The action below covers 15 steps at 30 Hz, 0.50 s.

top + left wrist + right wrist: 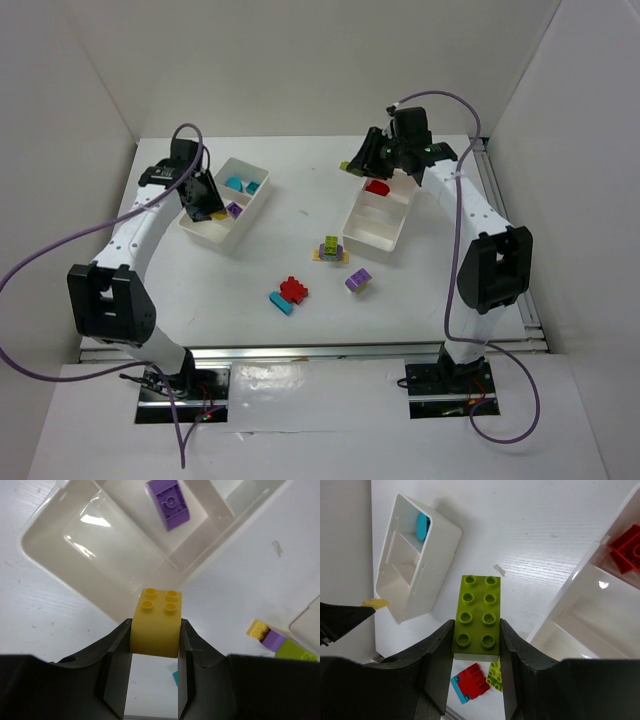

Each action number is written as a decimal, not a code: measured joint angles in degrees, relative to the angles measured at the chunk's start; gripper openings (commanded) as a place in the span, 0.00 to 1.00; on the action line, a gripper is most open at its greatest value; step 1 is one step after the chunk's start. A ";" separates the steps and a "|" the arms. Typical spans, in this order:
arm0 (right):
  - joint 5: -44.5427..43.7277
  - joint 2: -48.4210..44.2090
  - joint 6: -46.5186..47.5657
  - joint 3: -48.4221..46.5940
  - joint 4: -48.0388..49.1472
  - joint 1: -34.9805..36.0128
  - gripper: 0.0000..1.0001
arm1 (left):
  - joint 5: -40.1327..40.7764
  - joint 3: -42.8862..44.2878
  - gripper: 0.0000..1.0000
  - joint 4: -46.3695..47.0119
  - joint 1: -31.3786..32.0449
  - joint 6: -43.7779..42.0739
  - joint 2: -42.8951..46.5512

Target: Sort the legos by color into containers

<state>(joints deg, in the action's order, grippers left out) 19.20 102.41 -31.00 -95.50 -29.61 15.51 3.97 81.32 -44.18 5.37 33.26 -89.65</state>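
My left gripper (156, 632) is shut on a yellow brick (156, 622) and holds it above the near end of the left tray (37, 555), which holds a purple brick (170, 502). In the top view the left gripper (208, 205) hangs over this tray (214, 238), which also holds cyan bricks (237, 184). My right gripper (476, 635) is shut on a long lime green brick (476, 610), in the air just left of the right tray (560, 612). That tray holds a red brick (627, 547). In the top view the right gripper (358, 165) is at the right tray's (372, 240) far left corner.
Three clusters lie on the table between the trays: lime, yellow and purple (330, 250), purple and yellow (358, 281), red and cyan (290, 295). White walls close in the table on the left, back and right.
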 measured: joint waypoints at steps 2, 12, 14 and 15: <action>-0.39 0.00 0.50 0.39 -0.13 0.00 0.27 | 2.03 -0.13 0.00 -0.90 -0.24 1.66 -0.57; -9.94 -2.25 4.15 5.35 -5.42 -0.42 0.29 | 11.15 0.76 0.65 -3.56 -0.55 7.63 -7.78; -11.74 -3.76 4.79 6.78 -6.69 -1.05 0.29 | 11.69 1.33 0.87 -4.15 -0.74 7.87 -8.74; -12.31 -4.20 5.01 7.02 -6.95 -1.33 0.29 | 11.74 1.70 0.90 -4.31 -0.76 8.02 -9.01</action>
<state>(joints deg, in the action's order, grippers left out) 6.90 98.21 -26.00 -88.49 -36.56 14.17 15.70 83.02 -48.49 4.60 41.28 -98.65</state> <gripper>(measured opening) 0.444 0.829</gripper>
